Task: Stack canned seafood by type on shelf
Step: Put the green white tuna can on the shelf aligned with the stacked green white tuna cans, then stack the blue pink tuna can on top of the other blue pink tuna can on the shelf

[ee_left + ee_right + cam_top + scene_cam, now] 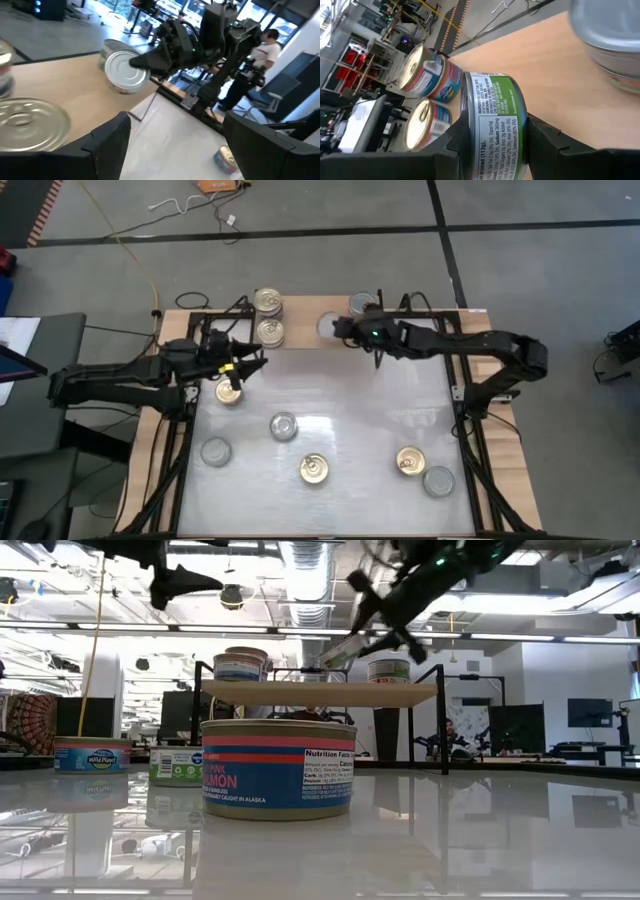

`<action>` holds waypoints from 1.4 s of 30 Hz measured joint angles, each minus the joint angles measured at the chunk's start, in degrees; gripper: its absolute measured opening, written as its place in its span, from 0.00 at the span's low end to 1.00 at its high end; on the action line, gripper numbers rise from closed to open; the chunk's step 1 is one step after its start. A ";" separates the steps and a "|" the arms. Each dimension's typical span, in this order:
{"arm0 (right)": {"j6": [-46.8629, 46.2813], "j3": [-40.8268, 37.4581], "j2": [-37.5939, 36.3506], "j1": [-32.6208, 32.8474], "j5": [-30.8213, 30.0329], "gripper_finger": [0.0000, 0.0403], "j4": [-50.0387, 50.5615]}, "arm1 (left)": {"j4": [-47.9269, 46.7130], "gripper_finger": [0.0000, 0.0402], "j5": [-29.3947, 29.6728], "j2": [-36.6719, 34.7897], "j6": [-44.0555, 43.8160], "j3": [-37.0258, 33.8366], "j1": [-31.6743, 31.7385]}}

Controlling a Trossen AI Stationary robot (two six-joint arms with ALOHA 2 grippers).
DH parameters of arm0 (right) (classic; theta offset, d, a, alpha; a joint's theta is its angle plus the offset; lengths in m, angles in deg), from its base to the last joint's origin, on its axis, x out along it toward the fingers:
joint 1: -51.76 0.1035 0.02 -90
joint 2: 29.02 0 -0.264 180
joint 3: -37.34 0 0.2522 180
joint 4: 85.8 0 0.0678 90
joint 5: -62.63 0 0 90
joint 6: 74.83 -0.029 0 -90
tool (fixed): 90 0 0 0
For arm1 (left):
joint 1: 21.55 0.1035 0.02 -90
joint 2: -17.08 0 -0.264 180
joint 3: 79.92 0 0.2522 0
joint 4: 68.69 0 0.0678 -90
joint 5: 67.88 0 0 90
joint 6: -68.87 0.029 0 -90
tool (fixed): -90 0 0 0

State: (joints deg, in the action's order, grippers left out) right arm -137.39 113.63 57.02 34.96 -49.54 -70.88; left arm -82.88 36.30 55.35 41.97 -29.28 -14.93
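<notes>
The shelf [300, 340] is a light-wood board on black legs at the table's far edge. Three gold-lidded cans [267, 316] and a silver-lidded can [362, 303] stand on it. My right gripper [340, 327] is over the shelf's middle, shut on a green-labelled, silver-lidded can [495, 120]. My left gripper [250, 363] hovers open in front of the shelf's left part, above a gold-lidded can [229, 390] on the table. Several more cans rest on the tabletop [350, 410], among them a silver one [283, 426] and a gold one [315, 469]. My right gripper pinches the green-labelled can by its lid and base, one finger on each. The fingers come from the table's right side, slanting a little downward. The can sits tilted in the hold, over the shelf board, its silver lid [125, 70] turned toward the left arm.
A pink-salmon can [278, 768] stands close to the low camera, with two more to its left. Black frame rails run along both table sides [470, 430]. A person [260, 55] stands in the room beyond the table. Bare board lies between the shelf's cans.
</notes>
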 joint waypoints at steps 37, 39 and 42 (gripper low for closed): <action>2.60 7.06 -7.75 2.82 4.35 0.85 27.61 | -8.15 0.76 1.72 -1.53 -1.21 0.00 -0.16; 2.60 7.06 -9.76 4.58 4.31 0.85 33.48 | -8.21 0.76 1.74 -0.78 -2.73 0.00 -0.67; 1.02 7.06 -11.63 7.66 4.33 0.85 42.39 | -8.16 0.75 3.34 1.85 -5.73 0.00 -3.50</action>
State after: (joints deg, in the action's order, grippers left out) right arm -136.38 120.69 45.39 42.62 -45.21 -28.48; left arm -91.05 39.64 57.20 36.24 -29.28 -18.44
